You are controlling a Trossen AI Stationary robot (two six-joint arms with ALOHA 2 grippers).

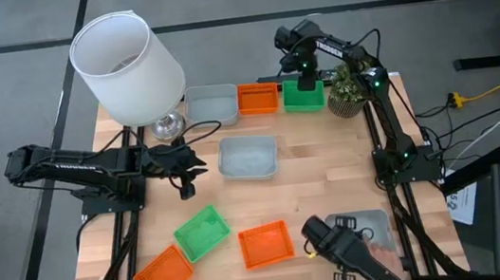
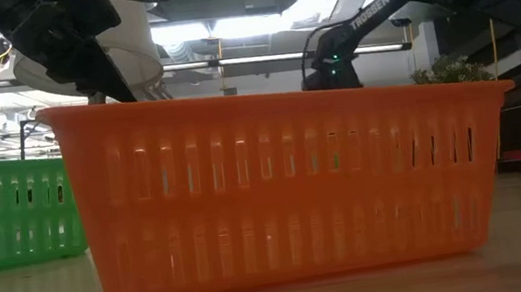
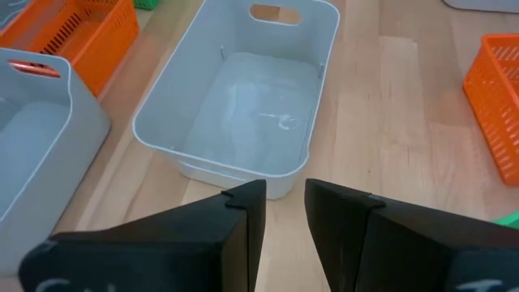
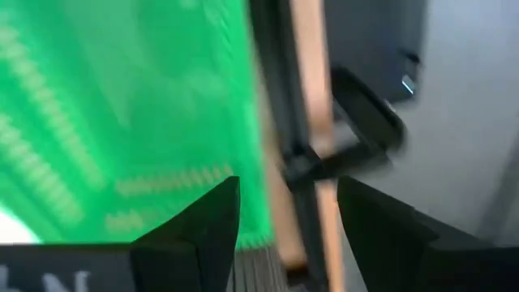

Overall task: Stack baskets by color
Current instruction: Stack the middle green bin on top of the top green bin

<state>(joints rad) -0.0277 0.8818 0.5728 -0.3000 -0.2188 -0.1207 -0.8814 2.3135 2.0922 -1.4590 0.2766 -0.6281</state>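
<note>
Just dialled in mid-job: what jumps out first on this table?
A big white lampshade looms over the far left corner. Colored baskets lie scattered: a grey basket sits mid-table before the left pincer, while the right pincer hovers, open, over a green basket at the far edge.

You have three baskets [image 1: 245,100] in a row along the desk's [image 1: 330,168] far edge, with the plant [image 1: 347,92] at their right end and the lampshade [image 1: 126,67] at their left. One basket [image 1: 248,155] sits mid-desk; four more [image 1: 211,248] line the near edge.
</note>
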